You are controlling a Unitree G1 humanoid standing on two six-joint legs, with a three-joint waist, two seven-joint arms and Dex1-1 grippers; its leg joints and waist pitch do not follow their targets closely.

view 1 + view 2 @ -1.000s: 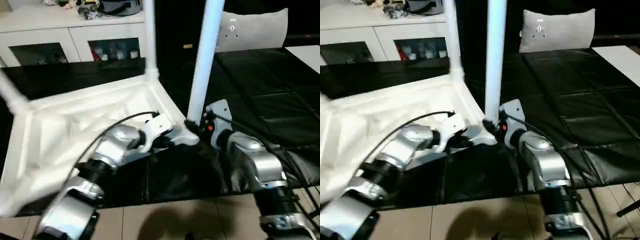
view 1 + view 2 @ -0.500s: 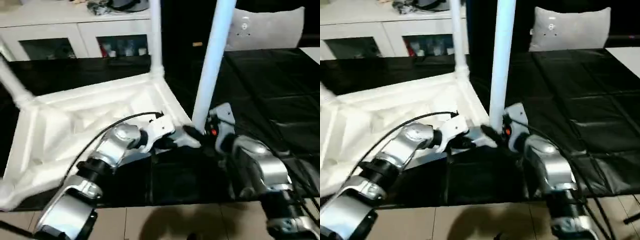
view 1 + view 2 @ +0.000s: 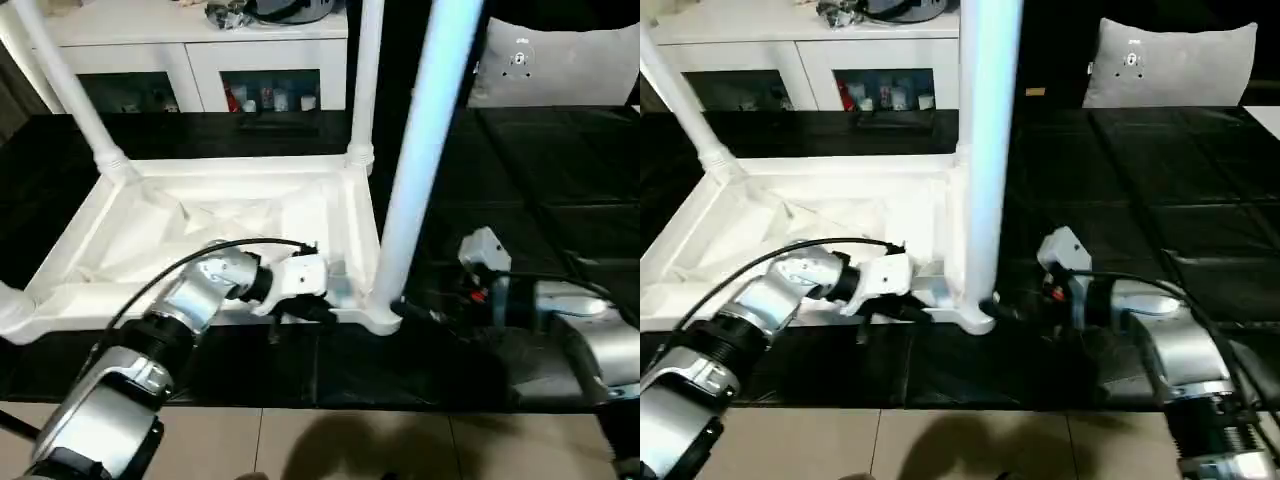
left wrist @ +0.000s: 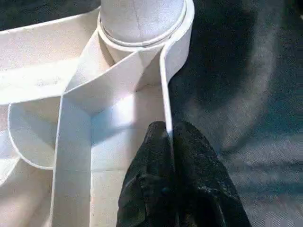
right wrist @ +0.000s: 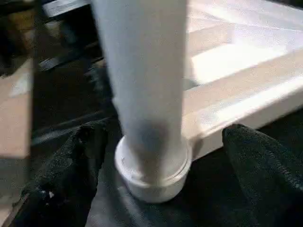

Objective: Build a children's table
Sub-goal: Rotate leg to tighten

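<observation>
The white table top (image 3: 200,215) lies upside down on a black mat, ribbed underside up. Three white legs stand in its corner sockets: far left (image 3: 70,90), far right (image 3: 365,80) and near right (image 3: 420,170). My left gripper (image 3: 315,312) is shut on the thin rim wall beside the near right socket; the left wrist view shows its fingertips (image 4: 169,137) pinching that wall. My right gripper (image 3: 415,313) is open at the foot of the near right leg. In the right wrist view its fingers (image 5: 71,161) stand apart on either side of the socket, not touching it.
A white cabinet with glass doors (image 3: 250,70) runs along the back. A grey pillow (image 3: 560,65) sits at the back right on the black padded mat (image 3: 540,190). Tiled floor (image 3: 350,445) begins at the mat's front edge. A black cable arcs over my left forearm.
The head view has shifted and levelled. The table top now lies squarer to me, its far edge level. Left gripper still holds the rim; the right stays by the leg's foot.
</observation>
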